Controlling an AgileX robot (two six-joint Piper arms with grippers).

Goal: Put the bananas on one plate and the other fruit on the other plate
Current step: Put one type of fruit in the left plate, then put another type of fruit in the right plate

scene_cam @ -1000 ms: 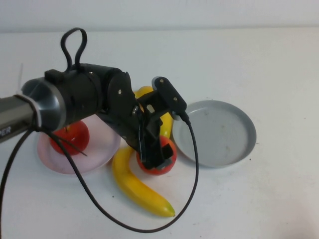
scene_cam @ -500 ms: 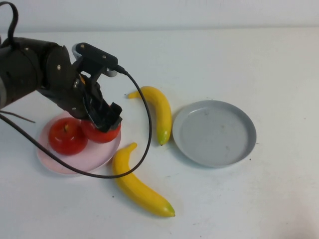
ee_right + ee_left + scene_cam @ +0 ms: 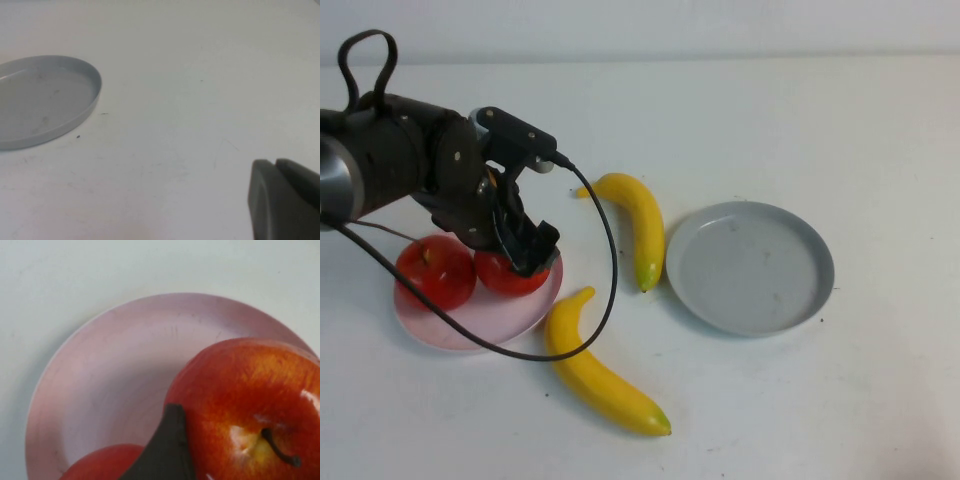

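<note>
My left gripper (image 3: 523, 256) is open at a red apple (image 3: 510, 275) on the right side of the pale pink plate (image 3: 470, 322), beside the second apple (image 3: 435, 272) resting on that plate. In the left wrist view an apple (image 3: 250, 405) fills the lower right of the frame, with one dark finger (image 3: 167, 450) against it and the pink plate (image 3: 110, 365) below. One banana (image 3: 638, 222) lies between the plates. The other banana (image 3: 595, 375) lies in front. The grey plate (image 3: 750, 265) is empty. My right gripper (image 3: 275, 167) is shut and empty over bare table, beside the grey plate (image 3: 40, 100).
The left arm's black cable (image 3: 605, 290) loops across the table over the front banana's far end. White table surface (image 3: 800, 120) surrounds the plates.
My left gripper carried the apple from beside the bananas leftward to the pink plate and has released it next to the first apple. Bananas and grey plate have not moved.
</note>
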